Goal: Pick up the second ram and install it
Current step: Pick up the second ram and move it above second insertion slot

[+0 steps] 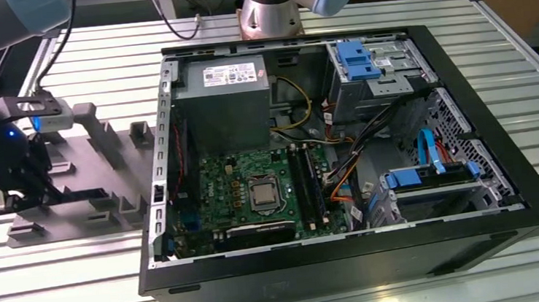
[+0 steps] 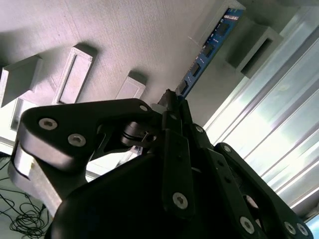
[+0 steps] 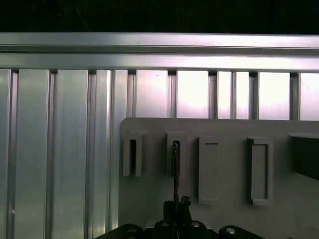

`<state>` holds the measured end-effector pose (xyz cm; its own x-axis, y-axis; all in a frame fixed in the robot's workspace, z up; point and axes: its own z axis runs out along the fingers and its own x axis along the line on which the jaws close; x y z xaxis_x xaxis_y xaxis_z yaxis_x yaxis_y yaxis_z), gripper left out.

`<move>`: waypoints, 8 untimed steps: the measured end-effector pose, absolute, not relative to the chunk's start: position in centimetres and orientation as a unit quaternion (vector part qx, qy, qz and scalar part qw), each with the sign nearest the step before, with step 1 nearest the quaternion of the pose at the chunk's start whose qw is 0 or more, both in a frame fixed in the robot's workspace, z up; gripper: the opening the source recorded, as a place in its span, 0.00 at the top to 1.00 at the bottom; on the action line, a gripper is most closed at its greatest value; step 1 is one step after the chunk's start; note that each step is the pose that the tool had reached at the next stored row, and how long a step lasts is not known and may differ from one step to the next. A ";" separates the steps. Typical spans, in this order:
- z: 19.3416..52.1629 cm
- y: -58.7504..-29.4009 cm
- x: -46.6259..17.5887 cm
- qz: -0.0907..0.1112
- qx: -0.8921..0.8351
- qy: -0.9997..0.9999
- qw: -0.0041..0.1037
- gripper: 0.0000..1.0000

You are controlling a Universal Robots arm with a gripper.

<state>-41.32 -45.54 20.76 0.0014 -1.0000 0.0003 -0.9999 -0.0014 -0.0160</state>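
The second ram (image 2: pixel 209 47) is a slim stick with black chips. It stands on edge in a slot of the grey holder block (image 2: pixel 75 74) and appears edge-on as a thin dark line in the first wrist view (image 3: pixel 175 164). My gripper (image 2: pixel 172 99) is shut on the end of the stick, its black fingers (image 3: pixel 185 201) meeting around it. In the exterior view the gripper (image 1: pixel 5 200) hangs over the grey holder block (image 1: pixel 89 203) at the exterior view's left, well apart from the open computer case (image 1: pixel 508 196). Long black memory slots (image 1: pixel 304 184) lie on the green motherboard (image 1: pixel 223 184) inside the case.
Inside the case sit a grey power supply (image 1: pixel 221 100), blue drive brackets (image 1: pixel 354 59) (image 1: pixel 428 176) and orange and black cables (image 1: pixel 345 177). Raised grey posts (image 1: pixel 102 136) stand on the holder block. A ribbed aluminium table (image 1: pixel 68 300) carries everything.
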 end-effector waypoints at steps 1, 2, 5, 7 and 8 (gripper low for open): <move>20.9 -45.5 -41.3 -0.006 -0.708 0.707 0.006 0.86; 21.0 -45.5 -41.3 -0.006 -0.708 0.707 0.005 0.86; 21.3 -45.5 -41.3 -0.006 -0.708 0.707 0.005 0.86; 21.5 -45.5 -41.3 -0.006 -0.708 0.707 0.005 0.86; 21.5 -45.5 -41.3 -0.006 -0.708 0.707 0.005 0.86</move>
<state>-41.31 -45.54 21.51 0.0015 -1.0000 0.0020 -0.9999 -0.0015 -0.0162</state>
